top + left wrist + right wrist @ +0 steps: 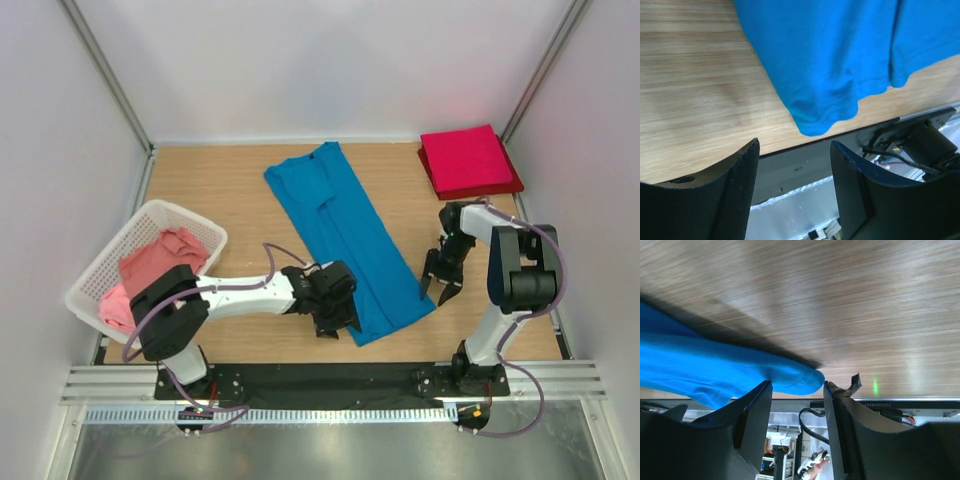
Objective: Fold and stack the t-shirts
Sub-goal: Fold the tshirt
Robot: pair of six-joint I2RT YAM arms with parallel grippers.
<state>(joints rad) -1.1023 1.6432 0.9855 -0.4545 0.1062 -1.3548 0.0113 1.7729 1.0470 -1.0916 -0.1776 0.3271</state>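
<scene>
Blue shirt [340, 225] lies on the bench [220, 190] as a long narrow strip, running diagonally from far centre to the near right. Its hem end is close to the bench's near edge. Red shirt [468, 160] is folded in the far right corner. Pink shirts [150, 265] are heaped in the basket [95, 275] at left.

Left gripper [795, 147]: jaws apart, nothing between them. The near left hem corner is ahead of the tips, not inside the gap.
Right gripper [797, 385]: jaws apart, with the right hem corner sitting just at the mouth of the gap, not pinched.

Risks, as judged:
- Left jaws closing from here would likely catch air or only a sliver of hem, and the corner would slip out on the lift.
- The strip is several layers thick. A shallow pinch may take only the top layer and peel the lengthwise fold open.
- If one side grips and the other misses, the hem rises unevenly and the strip twists or skews.
- The hem is near the bench edge, so a low approach could push cloth off the bench.
</scene>
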